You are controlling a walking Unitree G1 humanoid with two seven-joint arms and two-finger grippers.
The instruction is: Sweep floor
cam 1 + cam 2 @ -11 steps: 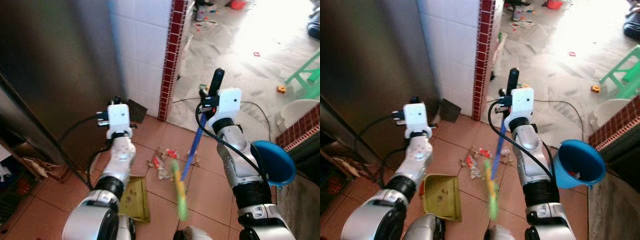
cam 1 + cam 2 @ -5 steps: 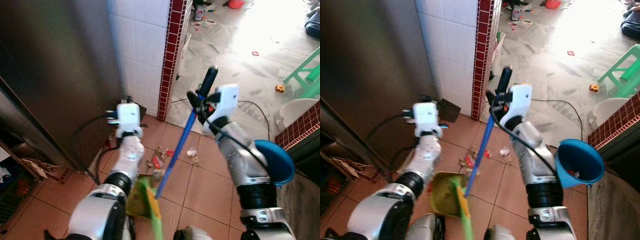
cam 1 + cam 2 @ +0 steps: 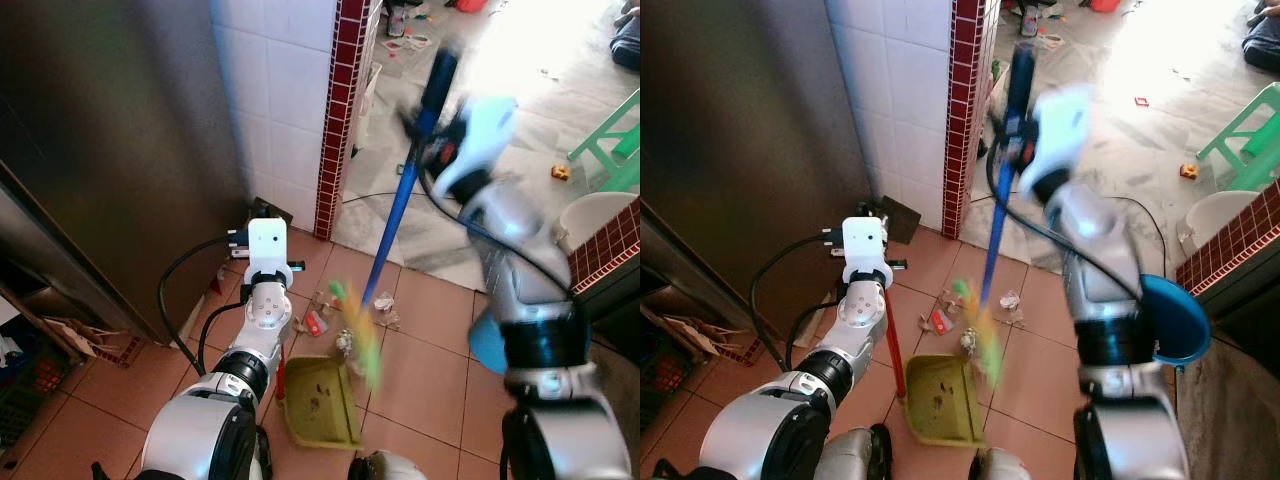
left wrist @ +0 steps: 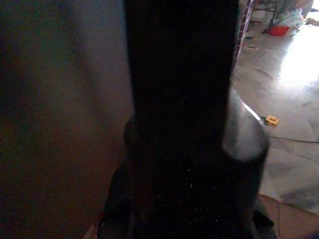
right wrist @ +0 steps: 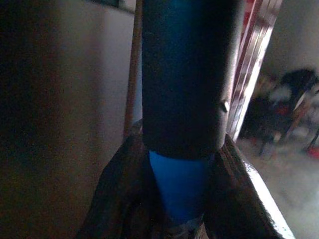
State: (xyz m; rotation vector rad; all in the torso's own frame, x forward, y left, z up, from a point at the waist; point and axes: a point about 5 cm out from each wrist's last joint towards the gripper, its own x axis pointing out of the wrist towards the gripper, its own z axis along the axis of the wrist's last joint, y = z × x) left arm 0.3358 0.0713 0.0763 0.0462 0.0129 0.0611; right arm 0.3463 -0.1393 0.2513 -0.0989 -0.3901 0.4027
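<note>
The right gripper (image 3: 1018, 130) is closed around the broom (image 3: 995, 235), high on its blue shaft just under the black grip. The broom's long axis runs steeply, black grip up and away toward the red brick pillar (image 3: 962, 110), blurred green bristles down near the robot, over the dustpan (image 3: 940, 402). The dustpan lies flat on the tiled floor (image 3: 1040, 370), its red handle (image 3: 894, 345) rising to the left gripper (image 3: 866, 262), which is clamped on it. Litter (image 3: 945, 318) lies just beyond the pan.
</note>
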